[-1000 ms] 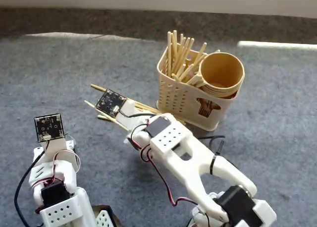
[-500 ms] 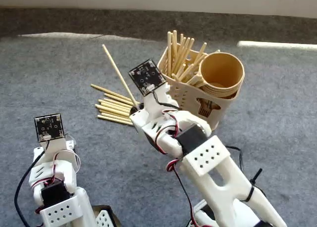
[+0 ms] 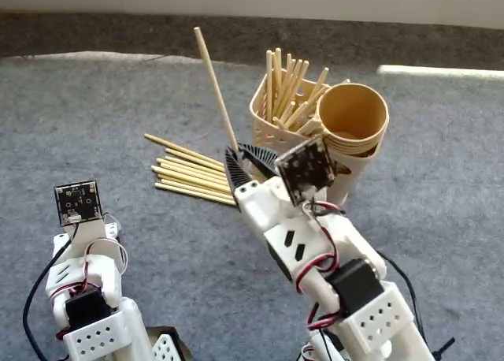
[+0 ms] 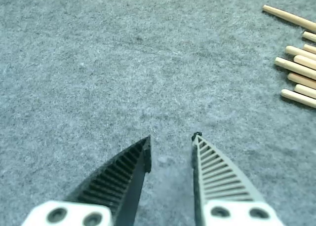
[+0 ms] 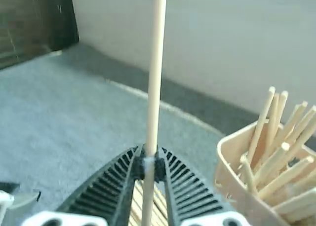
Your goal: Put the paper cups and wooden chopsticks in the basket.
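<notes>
The right arm is up just beside the basket [image 3: 293, 158], with the right gripper [image 5: 150, 159] pinched on one wooden chopstick [image 3: 214, 81] that points up, tilted away from the basket. Paper cups [image 3: 352, 117] and more chopsticks [image 3: 287, 85] sit inside it, and a loose pile [image 3: 187, 176] lies on the carpet [image 3: 94, 117] beside it. The left gripper [image 4: 170, 142] hangs low over the carpet, well away from the basket, fingers slightly apart, holding nothing.

Both arms — left arm [image 3: 94, 329] and right arm [image 3: 287, 227] — have white moulded shells with perforated servo housings. Red and black cables [image 3: 313, 268] loop between joints. A square black circuit board [image 3: 77, 201] tops each wrist. Left end effector [image 4: 170, 142]: one black, one pale ribbed finger. Right end effector [image 5: 149, 154]: dark ribbed fingers [image 5: 190, 191].
</notes>
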`<state>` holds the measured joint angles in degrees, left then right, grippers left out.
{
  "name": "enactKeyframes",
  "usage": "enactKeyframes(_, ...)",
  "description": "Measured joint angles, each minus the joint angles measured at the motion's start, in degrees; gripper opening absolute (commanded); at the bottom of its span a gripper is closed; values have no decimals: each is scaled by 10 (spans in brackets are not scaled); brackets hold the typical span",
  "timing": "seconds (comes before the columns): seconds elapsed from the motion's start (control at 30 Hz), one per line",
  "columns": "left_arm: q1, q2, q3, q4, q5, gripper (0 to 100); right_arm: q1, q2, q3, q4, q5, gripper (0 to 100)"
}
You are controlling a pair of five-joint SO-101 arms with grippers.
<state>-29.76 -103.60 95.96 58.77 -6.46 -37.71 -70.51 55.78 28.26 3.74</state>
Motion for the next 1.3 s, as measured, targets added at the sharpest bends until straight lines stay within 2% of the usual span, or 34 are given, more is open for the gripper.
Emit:
enactKeyframes(0.37,0,0,0,0,0,140,3,-48,11,-223,0,5)
enactKeyframes(0.47,0,0,0,0,0,140,33,-41,11,-265,0,5)
enactKeyframes(0.73,0,0,0,0,0,140,142,140,11,-396,0,5)
enactKeyframes(0.97,0,0,0,0,0,140,153,296,11,-483,0,5)
enactKeyframes(1.17,0,0,0,0,0,140,160,345,9,-517,1,8)
enactKeyframes(1.3,0,0,0,0,0,140,165,354,9,-523,1,82)
